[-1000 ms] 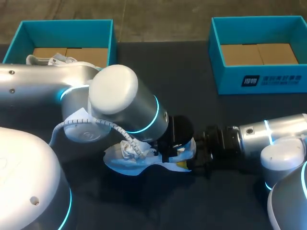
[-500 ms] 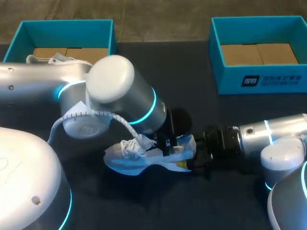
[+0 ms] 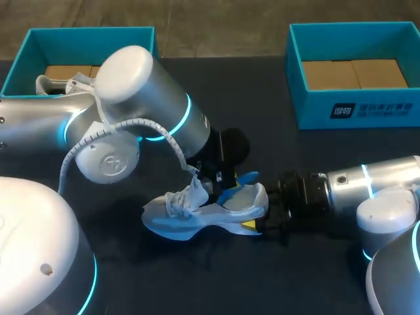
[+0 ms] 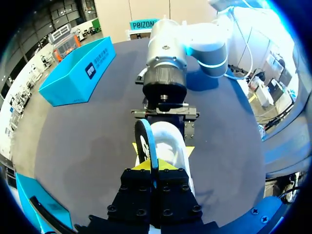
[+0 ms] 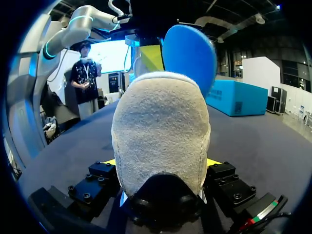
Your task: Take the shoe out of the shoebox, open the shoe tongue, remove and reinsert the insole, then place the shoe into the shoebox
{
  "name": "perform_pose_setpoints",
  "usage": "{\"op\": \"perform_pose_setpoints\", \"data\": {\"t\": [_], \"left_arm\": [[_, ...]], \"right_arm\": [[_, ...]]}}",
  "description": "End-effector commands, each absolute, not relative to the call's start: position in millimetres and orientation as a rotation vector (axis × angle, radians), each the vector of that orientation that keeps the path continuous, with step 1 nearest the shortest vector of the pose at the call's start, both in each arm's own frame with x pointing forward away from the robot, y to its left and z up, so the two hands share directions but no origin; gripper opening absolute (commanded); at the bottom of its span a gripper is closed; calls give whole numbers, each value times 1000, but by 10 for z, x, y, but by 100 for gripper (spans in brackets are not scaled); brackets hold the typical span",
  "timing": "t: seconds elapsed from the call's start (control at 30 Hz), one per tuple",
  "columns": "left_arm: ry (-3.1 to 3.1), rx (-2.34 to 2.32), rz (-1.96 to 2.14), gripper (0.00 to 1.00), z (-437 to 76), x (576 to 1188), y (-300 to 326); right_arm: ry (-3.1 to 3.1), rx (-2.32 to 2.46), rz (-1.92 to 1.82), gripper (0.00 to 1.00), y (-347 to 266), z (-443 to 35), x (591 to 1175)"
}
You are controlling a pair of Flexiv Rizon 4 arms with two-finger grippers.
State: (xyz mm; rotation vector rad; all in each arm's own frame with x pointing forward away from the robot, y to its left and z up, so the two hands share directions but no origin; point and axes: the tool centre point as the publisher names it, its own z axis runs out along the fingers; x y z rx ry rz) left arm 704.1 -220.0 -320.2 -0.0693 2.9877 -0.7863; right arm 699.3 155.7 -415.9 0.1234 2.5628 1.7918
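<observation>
On the table (image 3: pixel 295 164), the left gripper (image 4: pixel 155 168) pinches the blue insole (image 4: pixel 145 139) above the white shoe (image 3: pixel 197 213); the right gripper (image 5: pixel 161 164) clamps its heel

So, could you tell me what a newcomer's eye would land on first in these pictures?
The white shoe lies in the middle of the table, its heel clamped in the right tool. The left tool pinches its blue insole, heel end raised out of the shoe.

A white and pale-blue sneaker (image 3: pixel 197 215) stands on its sole mid-table, toe pointing left, laces loose. A blue foam insole (image 3: pixel 241 178) sticks up from its heel end, only partly inside. An open teal cardboard shoebox (image 3: pixel 147 49) sits far left, a second teal shoebox (image 3: pixel 354 110) far right.
</observation>
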Motion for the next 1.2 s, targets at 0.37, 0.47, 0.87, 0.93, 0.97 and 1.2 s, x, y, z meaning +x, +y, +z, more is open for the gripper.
{"op": "perform_pose_setpoints", "data": {"t": [0.37,0.47,0.87,0.93,0.97,1.2], "left_arm": [[2995,-81,-827,0,-3222,7111,-2416],[2987,-79,-811,0,-3240,7087,-2447],[2914,-105,-780,38,-3264,6939,-2395],[2887,-128,-774,38,-3269,6921,-2376],[2883,-135,-781,38,-3275,6912,-2368],[2803,-150,-720,36,-3321,6864,-2382]], "right_arm": [[2569,125,1784,0,1571,-4160,6983],[2569,125,1784,0,1571,-4160,6983],[2569,125,1784,0,1571,-4160,6983],[2569,125,1784,0,1571,-4160,6983],[2569,125,1784,0,1571,-4160,6983],[2569,125,1784,0,1571,-4160,6983]]}}
